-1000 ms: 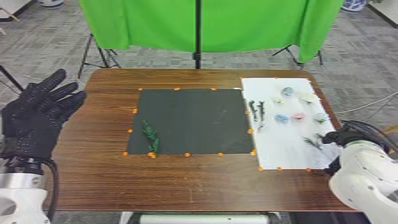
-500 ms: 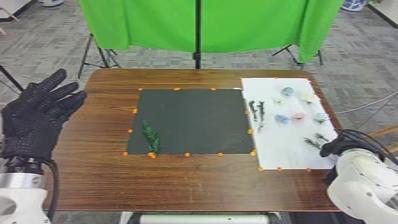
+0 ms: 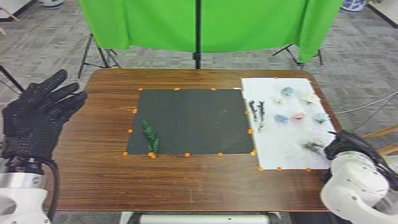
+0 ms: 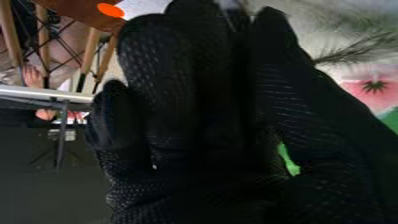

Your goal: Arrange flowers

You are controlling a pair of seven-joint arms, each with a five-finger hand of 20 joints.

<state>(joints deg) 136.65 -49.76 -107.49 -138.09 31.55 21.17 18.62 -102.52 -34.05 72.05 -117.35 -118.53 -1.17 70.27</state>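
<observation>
In the head view, my right hand (image 3: 348,145) is at the white board's (image 3: 277,159) lower right edge, pinching a grey-green sprig (image 3: 313,146) that points toward the board's middle. Thumb and fingers of my right hand (image 4: 191,100) come close together in the right wrist view, with a feathery sprig (image 4: 355,50) beside the thumb and a pink flower (image 4: 375,86) beyond. Pale blue, pink and white blooms (image 3: 282,118) and two dark thin stems (image 3: 261,111) lie on the board. One green leafy sprig (image 3: 150,136) rests on the dark mat (image 3: 195,120). My left hand (image 3: 40,112) is open at the left.
The brown table (image 3: 195,185) surrounds mat and board, with small orange markers (image 3: 187,154) along their edges. A green cloth (image 3: 258,25) hangs behind the table's far edge. Wooden legs (image 3: 387,141) stand beyond the right side.
My right hand has shifted slightly on the board's right edge. The sprigs at its fingertips, seen apart half a second ago, now look bunched and a little lower. The left hand stays still.
</observation>
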